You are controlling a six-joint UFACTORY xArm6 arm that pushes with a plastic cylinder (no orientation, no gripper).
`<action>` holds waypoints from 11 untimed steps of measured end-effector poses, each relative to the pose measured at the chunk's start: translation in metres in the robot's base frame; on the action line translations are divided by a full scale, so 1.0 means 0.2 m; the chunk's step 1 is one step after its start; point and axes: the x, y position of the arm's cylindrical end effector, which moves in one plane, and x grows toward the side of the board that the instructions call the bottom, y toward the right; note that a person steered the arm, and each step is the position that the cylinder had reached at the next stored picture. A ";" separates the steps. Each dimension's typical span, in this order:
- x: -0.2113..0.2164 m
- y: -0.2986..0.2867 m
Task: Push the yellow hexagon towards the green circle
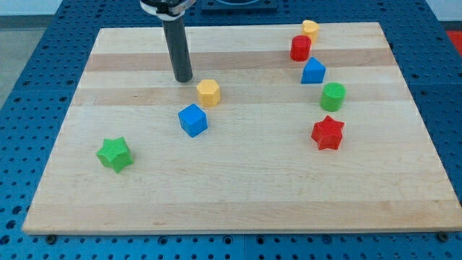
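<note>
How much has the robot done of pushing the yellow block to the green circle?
Nothing looks done yet: the yellow hexagon sits mid-board, far from the green circle at the view's right. In hand: my tip stands just left of the hexagon. Left: the whole push rightward.

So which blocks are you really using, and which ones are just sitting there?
Using: my tip, just to the view's left of the yellow hexagon; the green circle.

Just sitting: blue cube, green star, red star, a second blue block, red block, a second yellow block.
</note>
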 end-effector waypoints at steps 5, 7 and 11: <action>0.17 0.48; 0.13 0.62; -0.03 0.92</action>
